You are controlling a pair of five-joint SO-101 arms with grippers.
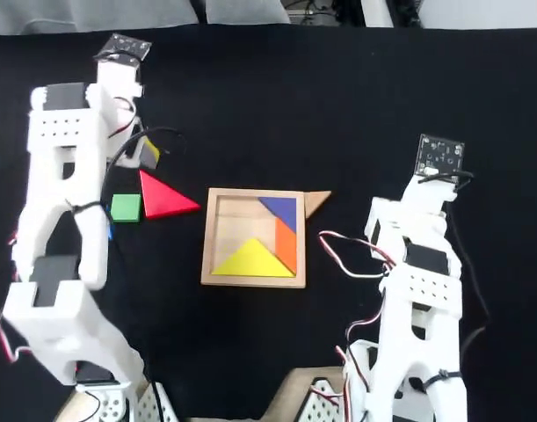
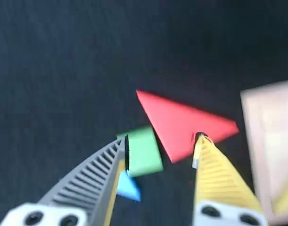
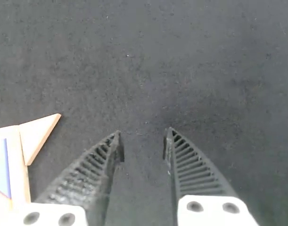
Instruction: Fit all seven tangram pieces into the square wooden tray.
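The left gripper [image 2: 161, 143] hangs released, its jaws spread wide just above two loose pieces: one fingertip is at the edge of the green square [image 2: 143, 150] and the yellow one is over the red triangle [image 2: 181, 125]. A small blue piece [image 2: 128, 187] peeks out beside the square. In the high view the red triangle lies on the black bench [image 1: 250, 105] near the tray's 9 to 10 o'clock side, with the green square just beside it at its 9 o'clock. The square wooden tray [image 1: 207, 237] sits mid-bench and holds a yellow triangle [image 1: 248, 258], an orange piece [image 1: 288, 246] and a blue piece [image 1: 282, 209], so four pieces are left outside. A plain wooden triangle [image 1: 317, 201] touches the tray's 1 o'clock corner. The right gripper [image 3: 143, 141] is also released, over bare bench near that triangle. The pieces look thin, rigid and light, with smooth faces that could slip. Pinching the red triangle across two opposite edges, low against the bench, seems the surest hold.
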